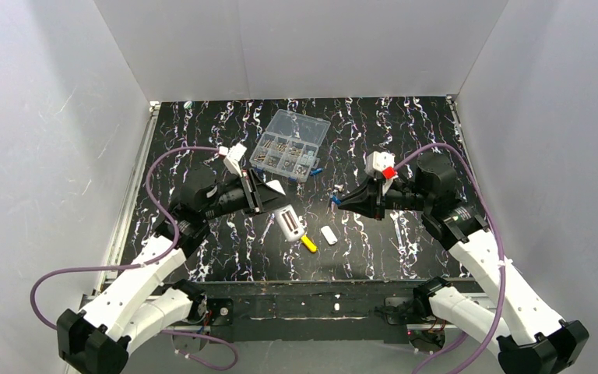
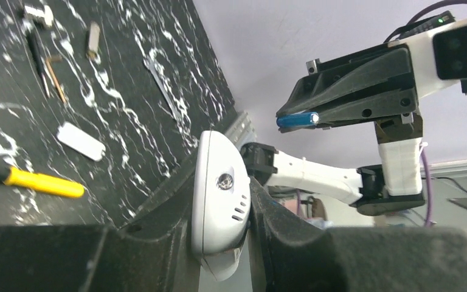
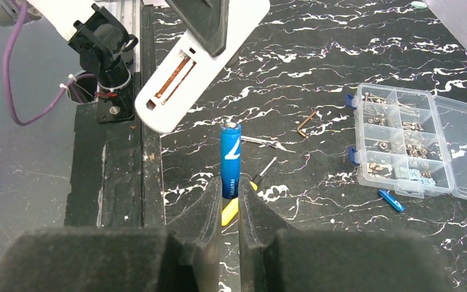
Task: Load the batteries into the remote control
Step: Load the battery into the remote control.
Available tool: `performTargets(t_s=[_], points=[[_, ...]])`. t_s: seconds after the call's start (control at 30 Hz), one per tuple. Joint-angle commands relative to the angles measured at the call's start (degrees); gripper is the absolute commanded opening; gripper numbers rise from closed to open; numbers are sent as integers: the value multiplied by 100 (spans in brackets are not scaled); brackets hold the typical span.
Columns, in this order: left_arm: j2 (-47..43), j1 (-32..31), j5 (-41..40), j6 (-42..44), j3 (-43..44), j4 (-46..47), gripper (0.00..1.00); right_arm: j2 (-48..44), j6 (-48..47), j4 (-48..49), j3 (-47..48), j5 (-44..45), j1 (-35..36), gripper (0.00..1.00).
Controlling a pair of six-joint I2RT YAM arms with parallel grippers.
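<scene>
1. Right wrist view shows the small blue cylindrical battery (image 3: 230, 159) standing upright in the air, pinched at its lower end by the right gripper (image 3: 231, 196).
2. Just beyond it hangs the slim white plastic remote control (image 3: 185, 73), tilted, with its open battery bay turned toward the cell. The left gripper (image 2: 220, 222) is clamped tight across the remote's body, clear of the table.
3. A second blue battery (image 3: 392, 200) lies on the black marbled table (image 3: 340, 55) just beside the clear plastic compartment box (image 3: 401, 143). The yellow-handled screwdriver (image 1: 309, 244) and the small white cover piece (image 1: 328, 234) lie nearer the arms.
4. Risk: the hold on the cell is short and low, so pressing it against the bay's contacts could pivot it or pop it free. A skewed approach could also twist the remote between the left jaws.
</scene>
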Motion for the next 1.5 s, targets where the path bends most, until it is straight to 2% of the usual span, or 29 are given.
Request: performTargets(t_s=[0.0,0.07,0.17,0.27,0.6,0.67,0.73,0.8,0.87,0.9,0.93,1.13,1.17,1.3,1.47], points=[[-390,42,-303,961,34,706,0,-117,232,99,-4,165,14,1],[-486,44,-466,1290,-15,836,0,-111,253,47,26,219,14,1],[-620,34,-732,1734,-333,1512,0,-90,272,30,39,204,15,1],[-686,34,-670,2134,-583,2157,0,-81,250,13,44,121,14,1],[-498,34,-326,2190,-676,3022,0,29,521,63,74,-8,14,1],[-339,34,-1000,1878,-819,3324,0,58,1617,138,85,658,14,1],[-262,34,-2027,1282,-968,3262,0,-153,2072,-194,53,1217,35,1],[-190,34,-2167,1092,-900,3061,0,-421,2352,-308,-33,1835,90,1],[-145,34,-2464,659,-697,2362,0,-527,2895,-568,117,2681,164,1],[0,34,-2644,281,-737,2527,0,-127,3081,-1511,865,3678,373,1],[96,34,-2674,32,-767,2643,0,253,3098,-2242,1352,4269,523,1],[365,-17,-2415,-542,-837,3017,0,1244,2876,-3415,2557,6076,1306,1],[411,-33,-2393,-610,-856,3091,0,1373,2872,-3585,2713,6296,1411,1],[450,-67,-2312,-654,-876,3117,0,1712,2819,-4032,3141,6212,1473,1],[409,-78,-2308,-667,-822,2820,0,1498,2756,-3524,2621,5797,1468,1]])
